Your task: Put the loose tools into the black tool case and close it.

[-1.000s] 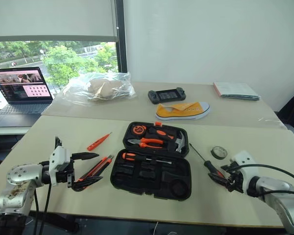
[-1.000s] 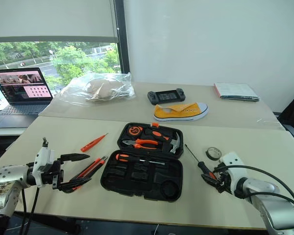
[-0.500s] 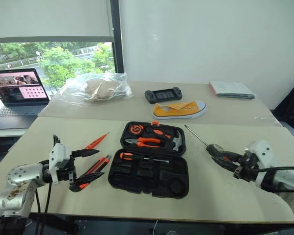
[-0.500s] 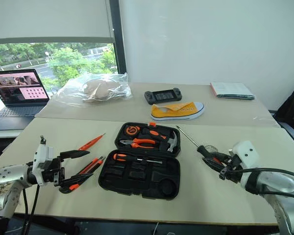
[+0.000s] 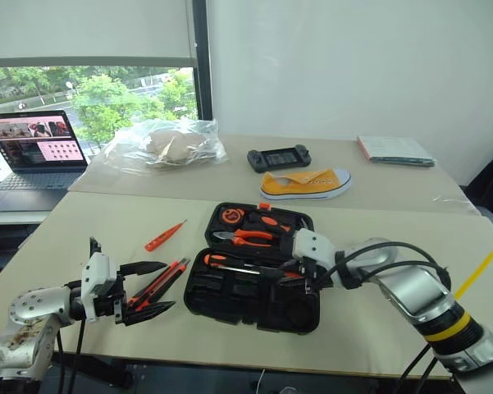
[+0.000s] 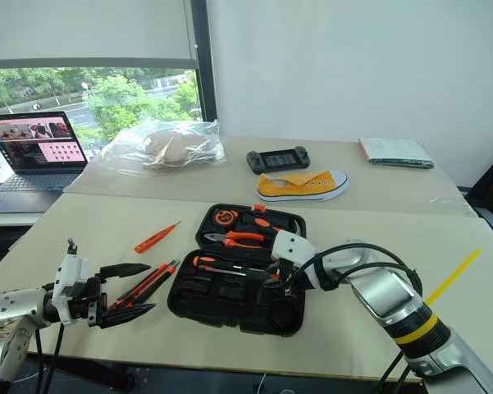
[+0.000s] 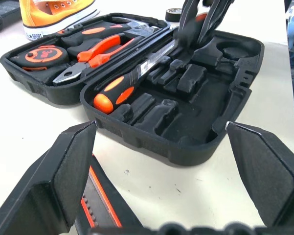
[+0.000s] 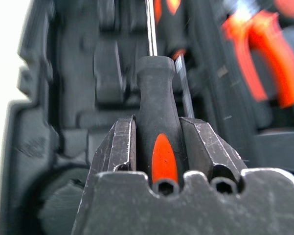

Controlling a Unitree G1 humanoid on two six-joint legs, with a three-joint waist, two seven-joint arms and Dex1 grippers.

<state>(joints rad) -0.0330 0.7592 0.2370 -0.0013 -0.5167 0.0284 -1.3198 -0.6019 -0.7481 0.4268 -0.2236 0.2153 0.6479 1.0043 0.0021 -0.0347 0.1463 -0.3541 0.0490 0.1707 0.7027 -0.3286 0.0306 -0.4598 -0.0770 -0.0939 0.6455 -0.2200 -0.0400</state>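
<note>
Screwdriver [image 8: 158, 117], black handle with an orange inlay, sits clamped between the two fingers of the right gripper [image 8: 158, 142]; the steel shaft runs straight out ahead of the fingers, in line with them. Right gripper [image 5: 299, 264] is over the near half of the black tool case [image 5: 254, 300], so the tool is directly above the moulded slots. The shaft appears to run along the case's long side, roughly parallel to the second black-and-orange screwdriver [image 5: 234, 263] already lying in the tray, though the wrist view is soft past the handle and I cannot tell which empty slot it lines up with. Judgement: the next move turns on lowering the tool with its axis matched to a free slot just beside the seated one.

Case lies open flat mid-table; far half holds the orange-handled pliers [image 5: 243, 238] and the hammer [image 5: 299, 236].

Left gripper [image 5: 144, 288] has its jaws spread wide and holds nothing; it hovers low at the left of the case. The utility knife [image 5: 159, 280] lies between its open fingers, pointing diagonally toward the case; contact cannot be judged. The slim orange tester screwdriver [image 5: 165, 235] lies farther back on the table, well apart from either gripper, nearer the left arm. A tape roll [image 7: 173, 11] is glimpsed beyond the case in the left wrist view.
</note>
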